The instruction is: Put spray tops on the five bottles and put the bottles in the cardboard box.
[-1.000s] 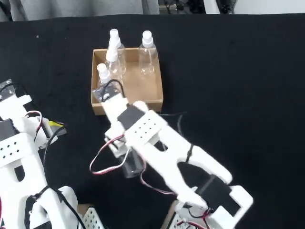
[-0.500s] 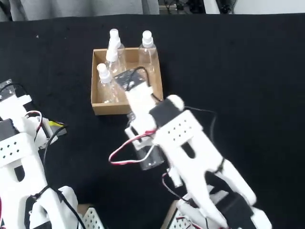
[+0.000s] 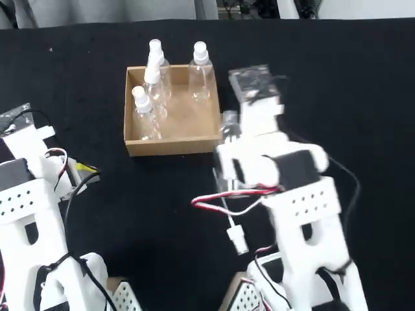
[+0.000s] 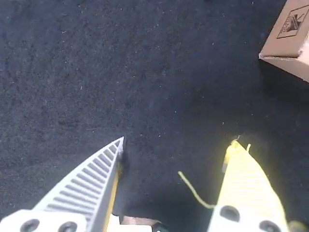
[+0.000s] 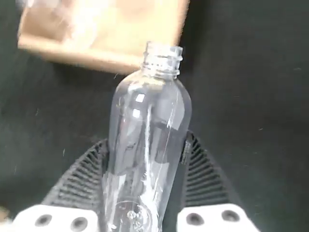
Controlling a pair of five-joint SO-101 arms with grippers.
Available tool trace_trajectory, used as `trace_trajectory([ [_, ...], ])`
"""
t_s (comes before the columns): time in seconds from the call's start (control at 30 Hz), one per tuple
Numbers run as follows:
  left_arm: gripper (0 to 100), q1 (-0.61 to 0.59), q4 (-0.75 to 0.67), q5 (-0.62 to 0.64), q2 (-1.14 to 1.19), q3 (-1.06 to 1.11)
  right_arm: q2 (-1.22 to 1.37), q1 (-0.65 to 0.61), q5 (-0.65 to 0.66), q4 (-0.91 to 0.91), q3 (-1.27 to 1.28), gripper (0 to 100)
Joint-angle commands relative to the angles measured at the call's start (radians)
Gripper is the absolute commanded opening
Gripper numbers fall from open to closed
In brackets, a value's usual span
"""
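In the right wrist view my right gripper point(image 5: 145, 143) is shut on a clear bottle point(image 5: 147, 121) that has no top on its threaded neck. The neck points at a corner of the cardboard box point(image 5: 104, 29). From above, the right arm point(image 3: 275, 165) stands just right of the cardboard box point(image 3: 174, 144), where capped bottles point(image 3: 200, 71) stand upright. A loose white spray top point(image 3: 237, 243) with its thin tube lies on the cloth in front of the arm. My left gripper point(image 4: 176, 145) hangs open over bare black cloth at the left.
The table is covered in black cloth. The left arm point(image 3: 29, 194) stands at the left edge, well away from the box. The box corner point(image 4: 289, 38) shows far off in the left wrist view. Open cloth lies to the right of and behind the box.
The right arm has swung with the bottle from the box's front left over to its right side. The spray top on the cloth is now uncovered. The left arm shifted slightly.
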Motion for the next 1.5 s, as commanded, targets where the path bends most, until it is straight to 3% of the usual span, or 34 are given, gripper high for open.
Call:
trace_trajectory([
  [0.0, 30, 0.054, -0.005, 0.011, -0.018, -0.004, -0.054, 0.107, 0.009, -0.057, -0.005, 2.3],
  [0.3, 30, 0.213, 0.005, 0.012, -0.209, 0.062, -0.054, 0.259, 0.009, -0.109, -0.007, 2.2],
  [0.5, 30, 0.331, -0.068, 0.014, -0.354, 0.166, -0.056, 0.324, 0.009, -0.112, -0.015, 2.2],
  [0.97, 36, 0.647, -0.101, 0.015, -0.358, 0.177, -0.056, 0.535, 0.003, -0.141, -0.047, 2.2],
  [1.1, 36, 0.746, -0.146, 0.064, -0.358, 0.177, -0.054, 0.568, 0.0, -0.164, -0.041, 2.1],
  [1.27, 36, 0.862, -0.21, 0.081, -0.239, 0.173, -0.054, 0.575, -0.002, -0.17, -0.039, 2.1],
  [1.47, 36, 0.917, -0.374, 0.219, 0.025, 0.165, -0.054, 0.575, 0.0, -0.17, -0.039, 2.1],
])
